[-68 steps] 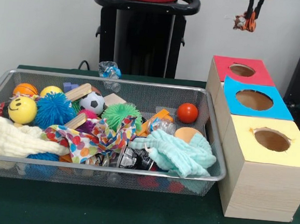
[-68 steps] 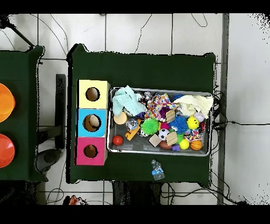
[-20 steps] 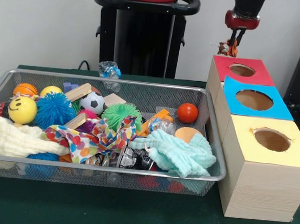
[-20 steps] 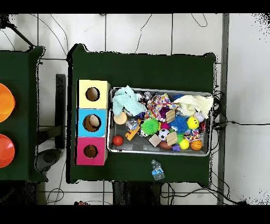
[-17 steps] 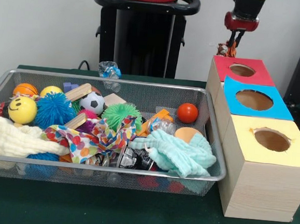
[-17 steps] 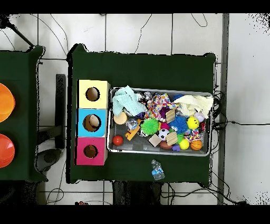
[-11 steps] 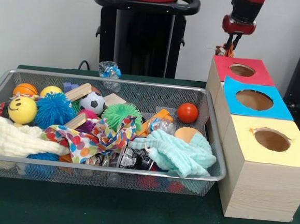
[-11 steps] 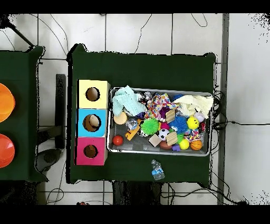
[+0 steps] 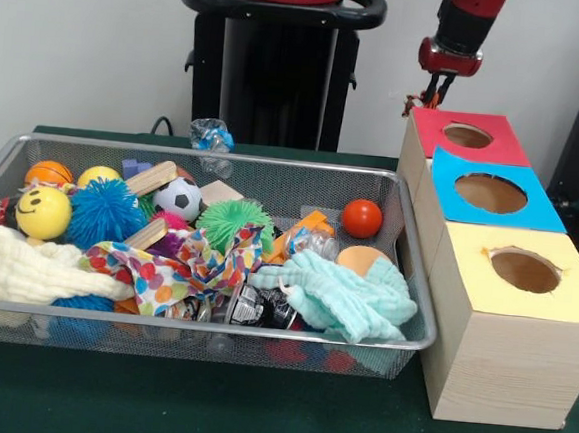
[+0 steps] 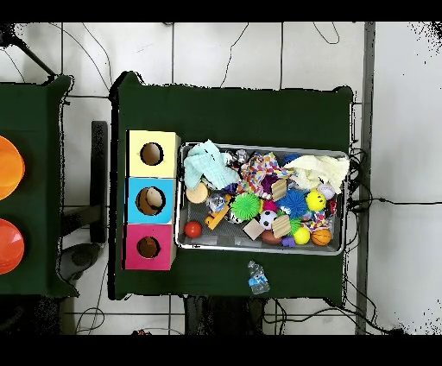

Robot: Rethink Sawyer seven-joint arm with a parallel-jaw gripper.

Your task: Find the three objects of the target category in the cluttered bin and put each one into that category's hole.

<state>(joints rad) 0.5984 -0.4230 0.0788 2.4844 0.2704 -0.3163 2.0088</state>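
The fingers point(image 9: 429, 87) hang narrow, closed on a small orange toy point(image 9: 415, 100), only a scrap of which shows at their tips. The gripper point(image 9: 431, 99) sits just past the far left corner of the red-topped box point(image 9: 495, 148), left of its round hole point(image 9: 467, 135) and not over it. The red and black arm point(image 9: 459, 24) slants down to it from the top edge of the front view; the overhead view does not show it.

Nearer than the red-topped box, in one row, stand the blue-topped box point(image 9: 536, 208) and the yellow-topped box point(image 9: 574, 294), touching end to end.

Just left of the boxes lies the wire bin point(image 9: 224, 154) on the green bench point(image 9: 204, 410). At its right end are a red ball point(image 9: 362, 218) and a mint cloth point(image 9: 348, 296). In the middle are a green spiky ball point(image 9: 231, 220), a soccer ball point(image 9: 178, 198) and a patterned cloth point(image 9: 180, 263). At the left are a blue spiky ball point(image 9: 104, 212), a yellow smiley ball point(image 9: 43, 213) and a cream cloth point(image 9: 25, 268). A crumpled plastic bottle point(image 9: 212, 135) lies on the bench just beyond the bin's far rim.
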